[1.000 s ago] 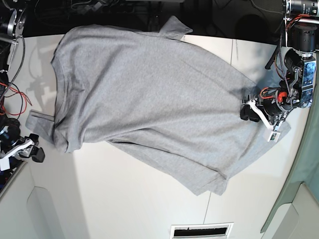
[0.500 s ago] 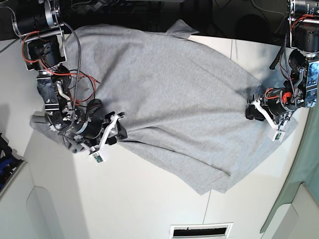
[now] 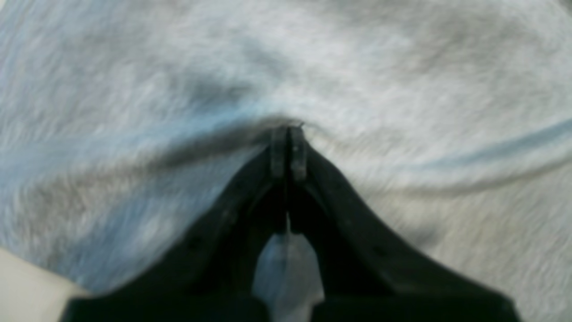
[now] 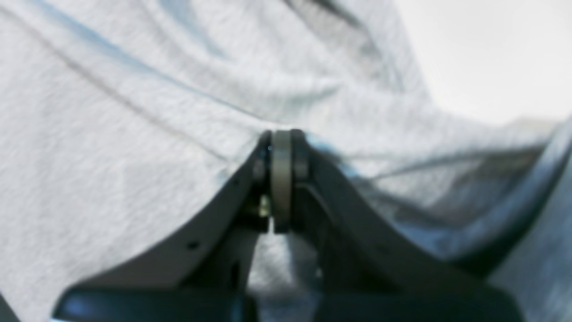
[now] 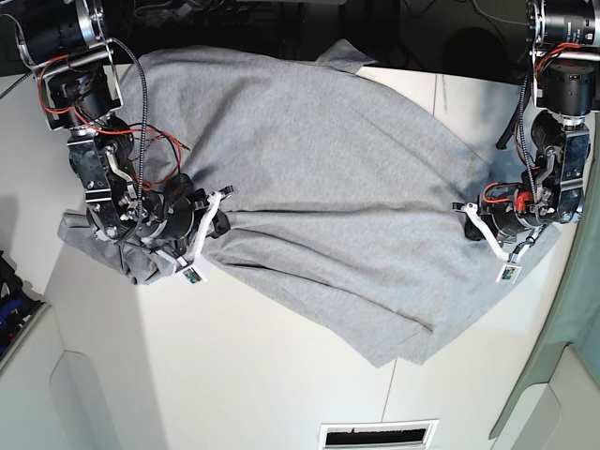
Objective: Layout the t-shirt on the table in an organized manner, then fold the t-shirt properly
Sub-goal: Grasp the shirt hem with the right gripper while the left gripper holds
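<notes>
Cloth, soft heather-grey t-shirt (image 5: 319, 178), lies spread and rumpled across the smooth white table (image 5: 253, 375), its knit pinched into ridges by the left gripper (image 5: 466, 212) at 3 o'clock and the right gripper (image 5: 217, 212) at 9 o'clock.

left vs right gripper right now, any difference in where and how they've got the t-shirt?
The left gripper pinches the t-shirt near its edge at the base view's right side; the right gripper pinches it at the opposite side, even closer to the edge. In the wrist views, the cloth bunches into a small peak at the left gripper, while long diagonal creases run away from the right gripper. Shared: both are shut on the cloth.
</notes>
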Tool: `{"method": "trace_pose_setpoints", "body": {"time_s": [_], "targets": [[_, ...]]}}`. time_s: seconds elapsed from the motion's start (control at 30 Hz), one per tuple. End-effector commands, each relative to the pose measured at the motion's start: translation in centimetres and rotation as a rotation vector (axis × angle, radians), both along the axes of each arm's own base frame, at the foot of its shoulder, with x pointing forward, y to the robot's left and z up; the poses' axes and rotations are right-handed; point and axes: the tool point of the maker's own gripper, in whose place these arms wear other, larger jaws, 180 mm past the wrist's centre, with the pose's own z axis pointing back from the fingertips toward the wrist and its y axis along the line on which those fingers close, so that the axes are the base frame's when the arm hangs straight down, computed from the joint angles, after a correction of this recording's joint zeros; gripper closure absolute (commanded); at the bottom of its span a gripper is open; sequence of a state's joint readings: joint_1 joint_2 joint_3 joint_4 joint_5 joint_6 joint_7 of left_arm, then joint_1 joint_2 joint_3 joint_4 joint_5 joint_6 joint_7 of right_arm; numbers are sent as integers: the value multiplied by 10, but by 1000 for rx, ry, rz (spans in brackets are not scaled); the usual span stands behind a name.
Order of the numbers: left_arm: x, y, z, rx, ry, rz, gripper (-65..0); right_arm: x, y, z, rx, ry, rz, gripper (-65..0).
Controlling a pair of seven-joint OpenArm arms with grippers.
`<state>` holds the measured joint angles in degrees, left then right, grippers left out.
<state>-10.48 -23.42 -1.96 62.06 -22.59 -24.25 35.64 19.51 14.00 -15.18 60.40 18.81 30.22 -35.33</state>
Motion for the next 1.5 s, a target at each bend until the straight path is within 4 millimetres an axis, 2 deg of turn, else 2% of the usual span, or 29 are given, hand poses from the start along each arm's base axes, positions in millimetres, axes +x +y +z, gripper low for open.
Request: {"method": "trace_pose_setpoints", "body": {"time_s": [0.0, 0.17, 0.33, 0.47, 0.67, 0.8, 0.97, 1.07, 1.1, 1.17, 1.23, 1.33, 1.47], "targets": [[14, 0, 12, -10, -40, 3, 0, -1, -12, 1, -21, -2, -4, 0], [23, -23, -5, -87, -1, 32, 0, -40, -19, -13, 5, 46, -7, 0], [34, -60, -17, -176, 40, 36, 0, -67, -7, -7, 40, 35, 29, 0], [40, -92, -16, -227, 38, 11, 0, -77, 10, 7, 104, 10, 45, 0], [37, -132, -18, -283, 63, -45, 0, -76, 43, 21, 188, -21, 60, 0], [41, -145, -13, -285, 56, -82, 0, -61, 53, 32, 216, -115, 39, 0], [51, -141, 4, -283, 21, -96, 0, -20, 49, 60, 255, -234, -52, 0], [49, -137, 6, -272, 41, -102, 0, 8, 46, 82, 277, -295, -113, -237], [48, -135, 5, -268, 46, -103, 0, 19, 44, 88, 272, -317, -137, -273], [46, -132, 3, -263, 53, -100, 0, 38, 41, 96, 235, -355, -158, -278], [44, -131, 1, -265, 57, -97, 0, 54, 44, 98, 208, -369, -150, -278], [41, -132, -1, -268, 62, -97, 0, 72, 49, 86, 188, -351, -145, -278], [37, -132, -4, -268, 71, -100, 0, 75, 52, 59, 149, -271, -116, -271]]}}
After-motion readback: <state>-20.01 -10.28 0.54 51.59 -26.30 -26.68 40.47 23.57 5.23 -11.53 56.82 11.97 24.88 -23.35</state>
